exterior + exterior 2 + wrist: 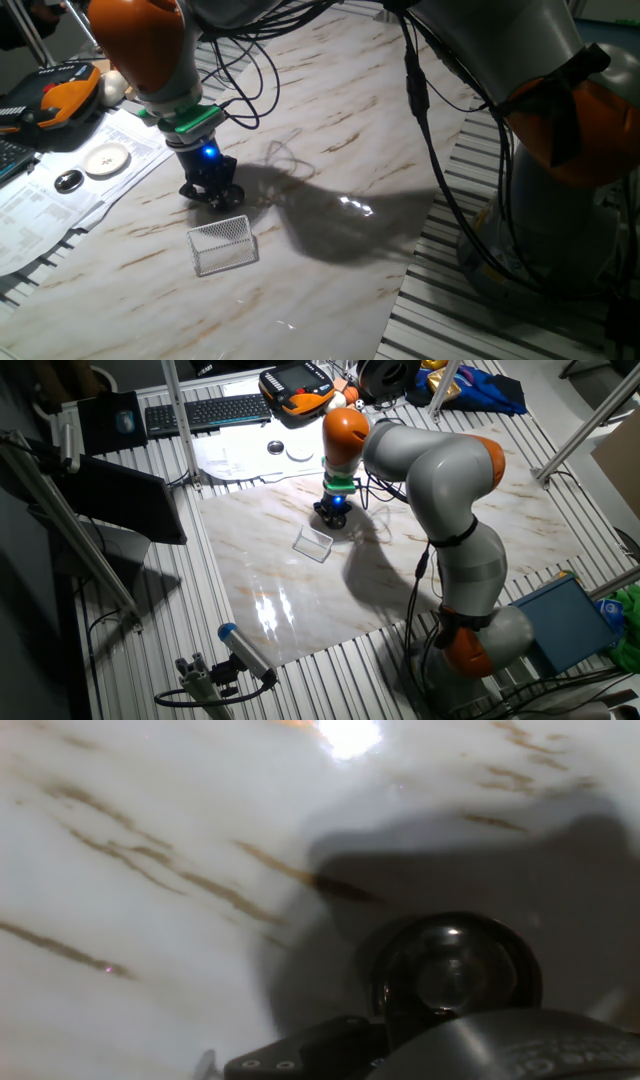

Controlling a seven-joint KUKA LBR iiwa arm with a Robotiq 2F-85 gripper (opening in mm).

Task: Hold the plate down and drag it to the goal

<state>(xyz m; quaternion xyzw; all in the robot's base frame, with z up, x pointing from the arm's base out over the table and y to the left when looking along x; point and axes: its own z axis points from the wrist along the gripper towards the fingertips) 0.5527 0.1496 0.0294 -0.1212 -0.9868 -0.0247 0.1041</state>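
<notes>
The plate (455, 970) is a small shiny metal dish with a dark centre; it lies on the marble table right under my gripper. In one fixed view its round face shows beside the black fingers. My gripper (211, 190) stands upright on the plate and presses on it; its jaws are shut. It also shows in the other fixed view (333, 512). The goal (223, 243), a see-through rectangle with a pale outline, lies a short way in front of the gripper, apart from the plate. The goal also shows in the other fixed view (313, 544).
A larger white disc (106, 159) and a small dark disc (68, 181) lie on paper sheets at the left. An orange teach pendant (60, 95) is behind them and a keyboard (205, 410) to its left. Cables (250, 70) hang by the arm. The table's slatted edge (470, 250) runs at the right.
</notes>
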